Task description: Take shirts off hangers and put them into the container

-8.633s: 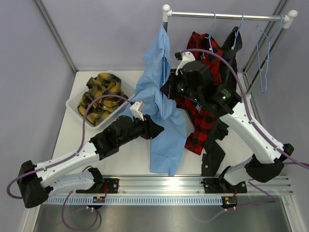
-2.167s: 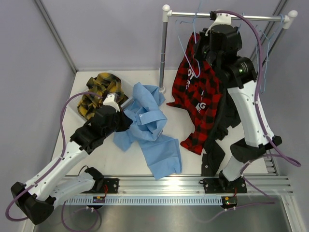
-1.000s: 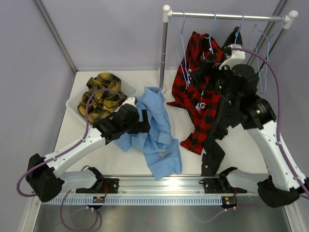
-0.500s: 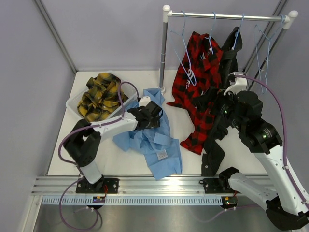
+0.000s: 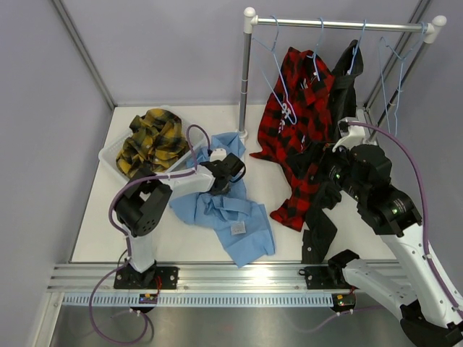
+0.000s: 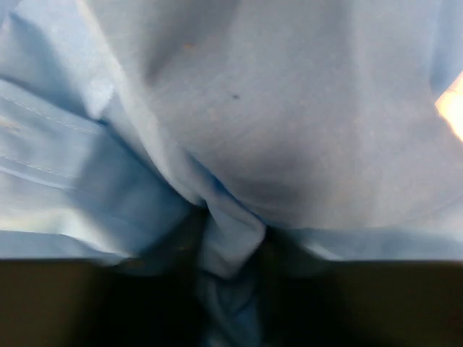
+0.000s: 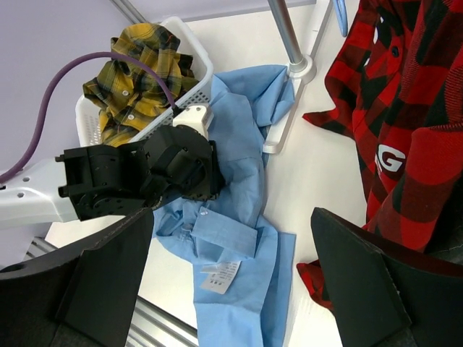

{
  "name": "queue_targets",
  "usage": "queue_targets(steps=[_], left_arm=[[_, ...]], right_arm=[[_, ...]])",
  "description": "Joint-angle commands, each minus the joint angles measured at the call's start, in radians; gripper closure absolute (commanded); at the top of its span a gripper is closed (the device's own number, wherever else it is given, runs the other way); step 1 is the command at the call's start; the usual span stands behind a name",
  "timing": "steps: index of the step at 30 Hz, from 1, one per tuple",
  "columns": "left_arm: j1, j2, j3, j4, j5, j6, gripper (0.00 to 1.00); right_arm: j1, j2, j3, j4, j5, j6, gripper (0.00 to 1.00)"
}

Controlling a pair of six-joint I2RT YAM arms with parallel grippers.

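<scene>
Though container [image 5: 107,160] holds yellow-plaid shirt [image 5: 152,141], blue shirt [image 5: 239,217] outside.

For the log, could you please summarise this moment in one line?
left gripper: grips plain light-blue cloth shirt | right gripper: open

White links and bulky black joints make up the left arm [image 5: 173,183] and right arm [image 5: 409,249]; purple cables [image 5: 418,189] trail; the right claw [image 7: 231,217] seems black.
</scene>
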Motion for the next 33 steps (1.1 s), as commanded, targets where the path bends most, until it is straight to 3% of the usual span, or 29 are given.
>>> queue_targets(steps=[1,2,6,9,10,17,20,26,33], left_arm=[[-0.002,0.048,-0.023,0.013,0.064,0.027,0.89],[-0.005,0.036,-0.034,0.046,0.077,0.042,1.0],[-0.022,-0.099,-0.077,0.06,0.107,0.101,1.0],[-0.042,-0.316,-0.076,0.056,0.075,0.191,1.0],[-0.044,-0.425,-0.048,0.05,0.071,0.22,1.0],[-0.042,-0.705,0.189,-0.041,-0.145,0.508,1.0],[-0.012,-0.745,0.287,-0.035,-0.242,0.627,1.0],[0.172,-0.728,0.43,0.112,-0.192,0.875,1.0],[0.381,-0.592,0.671,0.183,-0.032,0.885,1.0]], right_arm=[[-0.003,-0.013,0.005,0.025,-0.026,0.002,0.01],[-0.003,-0.011,0.005,0.024,-0.025,0.002,0.01],[-0.003,-0.008,0.009,0.021,-0.029,0.002,0.01],[-0.003,-0.007,0.014,0.018,-0.032,-0.005,0.01],[-0.003,-0.007,0.019,0.015,-0.034,-0.008,0.01],[-0.003,0.015,0.043,0.008,-0.061,-0.017,0.0],[-0.003,0.032,0.066,-0.008,-0.077,-0.023,0.01],[-0.003,0.049,0.075,-0.004,-0.113,-0.025,0.0],[-0.003,0.059,0.063,0.016,-0.14,-0.015,0.01]])
